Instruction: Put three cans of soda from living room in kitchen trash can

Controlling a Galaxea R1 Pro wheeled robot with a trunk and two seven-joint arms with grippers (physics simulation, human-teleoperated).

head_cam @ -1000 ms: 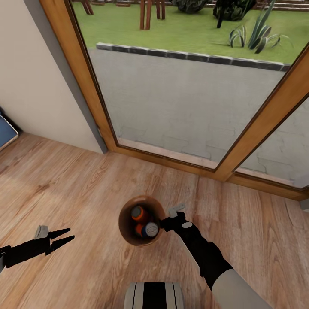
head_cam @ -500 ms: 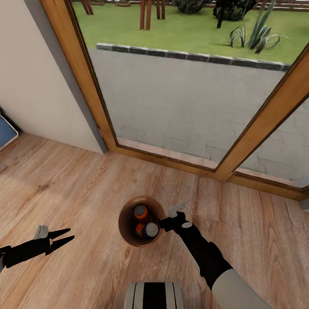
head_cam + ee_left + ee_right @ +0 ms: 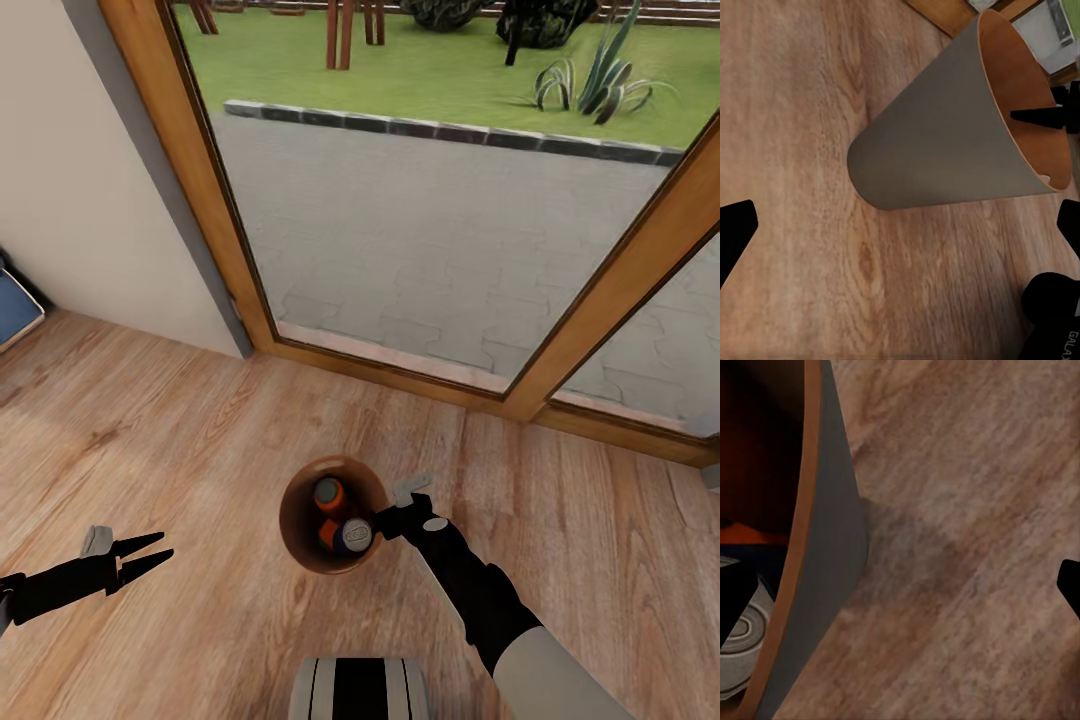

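Bare plank floor (image 3: 180, 440) is left open from 7 to 11 o'clock of the bin (image 3: 300, 545). At 12 o'clock passage is barred by the glass door (image 3: 420, 230); the bin's mouth is crowded by cans (image 3: 345, 535).

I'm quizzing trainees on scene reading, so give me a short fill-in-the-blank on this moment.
1. The right end effector grips the bin by its ____.
2. The cans lie ____ the bin.
3. The left end effector holds ____.
4. The floor is made of ____ planks.

Missing words: rim; inside; nothing; wood
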